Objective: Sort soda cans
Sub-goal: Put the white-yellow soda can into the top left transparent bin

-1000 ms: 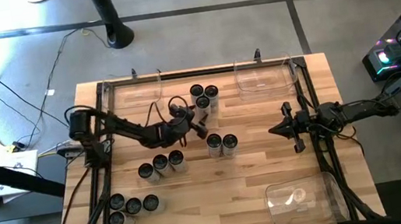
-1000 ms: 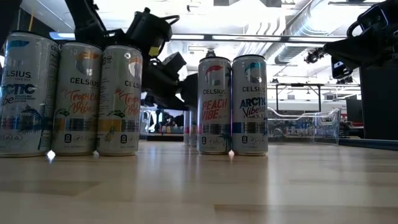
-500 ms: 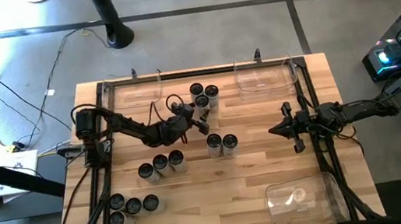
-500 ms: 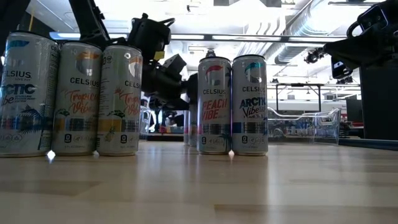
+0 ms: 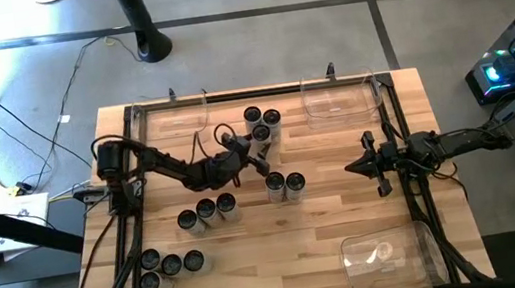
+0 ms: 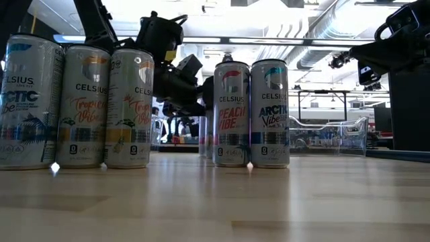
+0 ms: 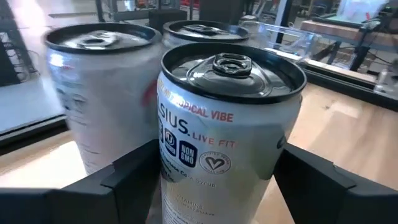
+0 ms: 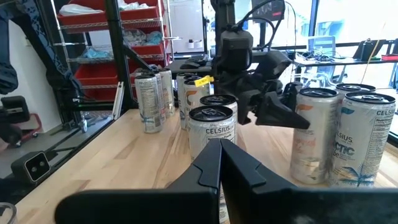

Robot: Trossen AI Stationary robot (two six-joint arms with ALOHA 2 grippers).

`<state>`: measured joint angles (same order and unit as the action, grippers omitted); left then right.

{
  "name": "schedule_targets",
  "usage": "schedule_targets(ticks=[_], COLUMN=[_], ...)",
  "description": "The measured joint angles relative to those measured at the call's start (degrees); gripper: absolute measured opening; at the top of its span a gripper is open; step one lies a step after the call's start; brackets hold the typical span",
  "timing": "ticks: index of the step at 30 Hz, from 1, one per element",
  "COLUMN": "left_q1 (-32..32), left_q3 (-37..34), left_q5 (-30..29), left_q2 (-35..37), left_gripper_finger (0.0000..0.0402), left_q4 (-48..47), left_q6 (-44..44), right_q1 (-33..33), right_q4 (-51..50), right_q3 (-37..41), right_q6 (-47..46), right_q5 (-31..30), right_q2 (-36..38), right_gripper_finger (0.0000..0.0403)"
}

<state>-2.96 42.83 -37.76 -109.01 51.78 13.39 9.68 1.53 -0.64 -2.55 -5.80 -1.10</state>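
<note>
A robotics lab or workshop: concrete floor point(image 5: 252, 34), red storage shelves point(image 8: 90, 37), exposed ceiling ducts point(image 6: 322, 23).

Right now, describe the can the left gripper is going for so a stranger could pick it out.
On the wooden table, find the cluster of three cans at the far edge between two clear bins. The can nearest the table's middle stands between the open fingers of the left gripper; its neighbours stand free.

You have twelve upright cans point(image 5: 205, 210) in four clusters: three by the far bins, two mid-table, three left of those, four near-left.
</note>
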Motion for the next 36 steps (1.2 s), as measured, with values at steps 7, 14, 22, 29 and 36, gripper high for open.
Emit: schedule_targets(ticks=[7,14,22,29,36], left_q1=[2.2,5.6,6.7,5.5,5.5], left_q3=[0.0,0.0,0.0,-0.2,-8.9], left_q5=[-2.6,-10.9,-16.0,-17.3,-15.4], left_q2=[0.1,3.7,14.8,19.9,19.9], left_gripper_finger=[0.0248,0.0246,0.0245,0.0244,0.0244], left_q4=[0.0,-5.4,-27.0,-42.2,-31.8], left_q6=[-0.1,-3.0,2.9,10.6,11.8], right_q1=[0.0,0.0,0.0,0.0,0.0], right_q4=[0.0,0.0,0.0,0.0,0.0], right_q3=[0.0,0.0,0.0,0.0,0.0], right_q6=[0.0,0.0,0.0,0.0,0.0], right_q5=[0.0,0.0,0.0,0.0,0.0], right_q2=[0.0,0.0,0.0,-0.1,-0.1], right_gripper_finger=[0.0000,0.0000,0.0000,0.0000,0.0000])
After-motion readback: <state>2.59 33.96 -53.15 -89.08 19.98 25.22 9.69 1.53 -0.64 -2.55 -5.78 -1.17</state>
